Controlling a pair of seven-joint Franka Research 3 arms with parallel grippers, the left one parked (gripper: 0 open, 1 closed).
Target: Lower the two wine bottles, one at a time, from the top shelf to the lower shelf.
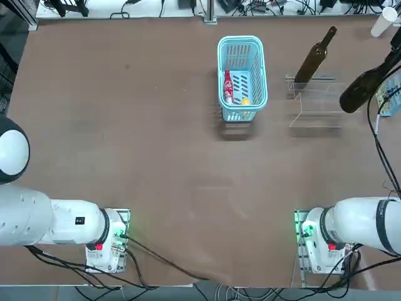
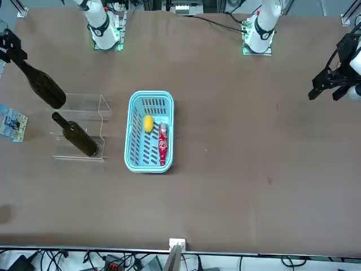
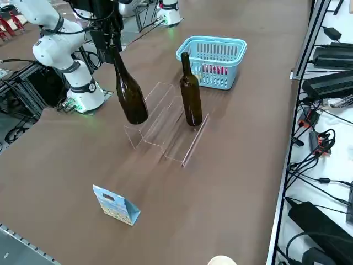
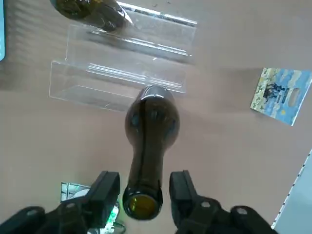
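Observation:
My right gripper (image 3: pixel 110 41) is shut on the slim neck of a dark wine bottle (image 3: pixel 129 94) and holds it tilted in the air, its base above the near end of the top shelf (image 3: pixel 150 104). In the right wrist view the fingers (image 4: pixel 109 187) flank the neck just below the mouth, and the bottle (image 4: pixel 152 122) hangs over the clear stand. The other wine bottle (image 1: pixel 311 63) stands upright on the lower shelf (image 3: pixel 187 144), on the stand's side away from the robot.
A light-blue basket (image 1: pixel 241 42) holding a small red bottle (image 1: pixel 229 86) and a yellow item (image 1: pixel 245 99) stands left of the stand. A small blue printed paper bag (image 3: pixel 116 205) sits on the table beyond the stand's right end. A white cup (image 1: pixel 383 22) is at the far right corner.

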